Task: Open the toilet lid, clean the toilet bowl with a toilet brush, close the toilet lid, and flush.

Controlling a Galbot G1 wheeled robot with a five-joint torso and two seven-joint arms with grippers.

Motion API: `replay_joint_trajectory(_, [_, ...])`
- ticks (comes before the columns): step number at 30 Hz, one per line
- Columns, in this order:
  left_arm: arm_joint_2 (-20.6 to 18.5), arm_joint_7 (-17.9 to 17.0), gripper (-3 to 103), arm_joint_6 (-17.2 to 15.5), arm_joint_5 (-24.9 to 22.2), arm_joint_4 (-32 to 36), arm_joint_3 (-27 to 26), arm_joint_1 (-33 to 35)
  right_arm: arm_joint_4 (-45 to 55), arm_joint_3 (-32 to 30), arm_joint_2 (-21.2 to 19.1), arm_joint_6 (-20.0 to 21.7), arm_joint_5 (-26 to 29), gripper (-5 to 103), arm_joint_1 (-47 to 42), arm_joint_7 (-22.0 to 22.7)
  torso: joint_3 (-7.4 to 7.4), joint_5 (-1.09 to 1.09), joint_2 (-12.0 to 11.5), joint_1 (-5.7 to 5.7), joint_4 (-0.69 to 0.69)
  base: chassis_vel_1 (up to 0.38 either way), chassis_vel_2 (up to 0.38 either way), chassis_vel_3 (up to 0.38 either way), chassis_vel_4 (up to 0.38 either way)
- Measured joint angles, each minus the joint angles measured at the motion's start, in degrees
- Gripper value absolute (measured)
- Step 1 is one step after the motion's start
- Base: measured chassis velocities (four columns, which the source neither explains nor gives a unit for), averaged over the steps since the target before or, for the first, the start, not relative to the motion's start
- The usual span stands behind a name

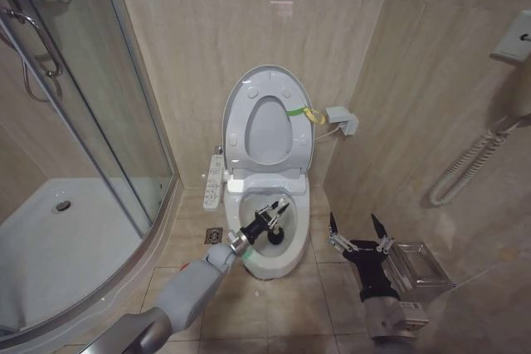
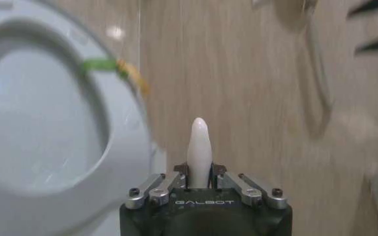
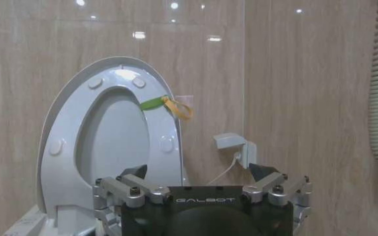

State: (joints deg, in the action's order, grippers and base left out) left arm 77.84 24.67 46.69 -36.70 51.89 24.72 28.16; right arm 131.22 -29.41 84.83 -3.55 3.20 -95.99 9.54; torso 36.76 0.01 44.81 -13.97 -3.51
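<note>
The toilet lid (image 1: 267, 132) stands raised against the back wall with the seat ring up in front of it, a yellow-green band (image 1: 300, 112) at its right edge. Below lies the open white toilet bowl (image 1: 286, 259). My left gripper (image 1: 278, 211) hangs over the bowl, shut on the toilet brush, whose pale handle (image 2: 200, 142) sticks out between the fingers; something dark sits beneath the gripper in the bowl. In the left wrist view the raised lid (image 2: 31, 128) is close beside the left gripper (image 2: 200, 173). My right gripper (image 1: 357, 223) is open over the floor right of the toilet, facing the lid (image 3: 107, 128).
A white button panel (image 1: 214, 181) runs along the bowl's left side. A curved glass shower enclosure (image 1: 91, 122) closes off the left. A shiny metal holder is on the right wall, under a coiled hose (image 1: 469, 163). A floor drain (image 1: 214, 234) lies left of the bowl.
</note>
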Motion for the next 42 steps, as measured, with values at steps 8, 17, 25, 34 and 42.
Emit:
replay_joint_trajectory(8, [1.15, -0.8, 22, 0.0, 1.33, -1.77, 0.98, 0.15, 0.0, 0.0, 0.0, 0.0, 0.0, 100, 0.0, 0.0, 0.0, -0.02, 0.0, 0.0, -0.03, 0.0, 0.0, 0.0, 0.0])
replay_joint_trajectory(17, [-0.31, 0.07, 22, 0.06, 5.44, -6.8, -1.74, -0.09, 0.0, 0.0, 0.0, 0.0, 0.0, 100, 0.0, 0.0, 0.01, -0.01, 0.0, 0.0, 0.01, 0.0, 0.0, 0.0, 0.0])
replay_joint_trajectory(25, [-1.44, -0.78, 22, -0.04, 1.34, 1.32, -0.09, 1.34, 0.0, 0.0, 0.0, 0.0, 0.0, 100, 0.0, 0.0, 0.0, -0.01, 0.0, 0.0, -0.02, 0.0, 0.0, 0.0, 0.0])
replay_joint_trajectory(34, [-0.94, -0.8, 22, 0.05, 7.96, -7.66, -2.5, 0.56, 0.0, 0.0, 0.0, 0.0, 0.0, 100, 0.0, 0.0, 0.0, -0.02, 0.0, 0.0, 0.01, 0.0, 0.0, 0.0, 0.0])
replay_joint_trajectory(42, [-2.5, -0.83, 22, -0.31, 1.45, -0.08, -1.24, 1.11, 0.0, 0.0, 0.0, 0.0, 0.0, 100, 0.0, 0.0, 0.0, -0.01, 0.0, 0.0, -0.03, 0.0, 0.0, 0.0, 0.0])
